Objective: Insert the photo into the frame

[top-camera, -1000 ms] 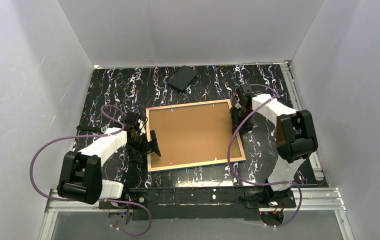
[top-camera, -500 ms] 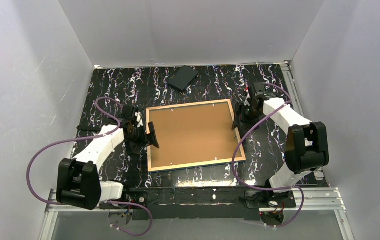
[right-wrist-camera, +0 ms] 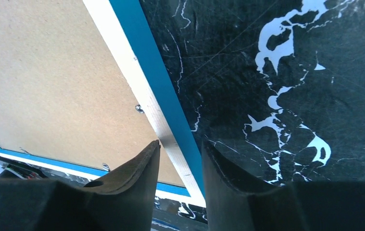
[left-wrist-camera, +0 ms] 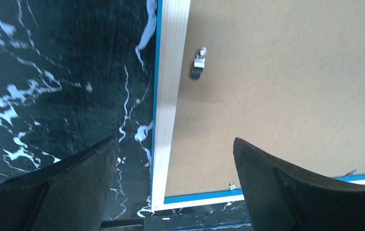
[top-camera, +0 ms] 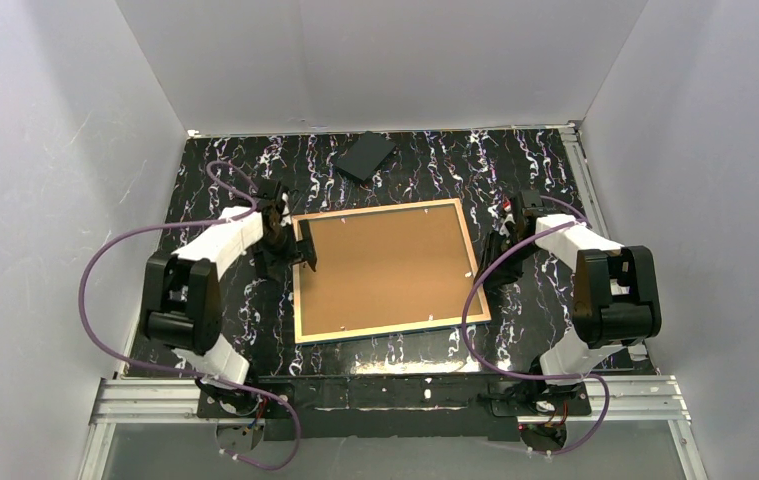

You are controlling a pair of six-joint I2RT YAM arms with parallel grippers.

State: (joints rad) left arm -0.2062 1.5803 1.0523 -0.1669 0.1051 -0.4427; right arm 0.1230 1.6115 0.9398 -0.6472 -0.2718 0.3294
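The frame (top-camera: 300, 300) lies flat at the table's middle, tan face up, blue showing at its outer edge. A plain brown backing board (top-camera: 385, 268) fills it. The photo is hidden. My left gripper (top-camera: 292, 247) is open above the frame's left rail (left-wrist-camera: 170, 96), one finger over the table and one over the board (left-wrist-camera: 291, 72); its jaws (left-wrist-camera: 175, 140) hold nothing. My right gripper (top-camera: 493, 262) hovers above the frame's right rail (right-wrist-camera: 137, 82), its jaws (right-wrist-camera: 181, 143) a narrow gap apart and empty. A small metal clip (left-wrist-camera: 198, 62) sits on the board near the left rail.
A small black slab (top-camera: 365, 157) lies at the back of the black marbled table (top-camera: 215, 160). White walls close in the left, back and right sides. Purple cables loop from both arms (top-camera: 105, 280).
My left gripper has moved back along the frame's left edge, towards its far corner. My right gripper has moved right and nearer along the right edge. The frame has not moved.
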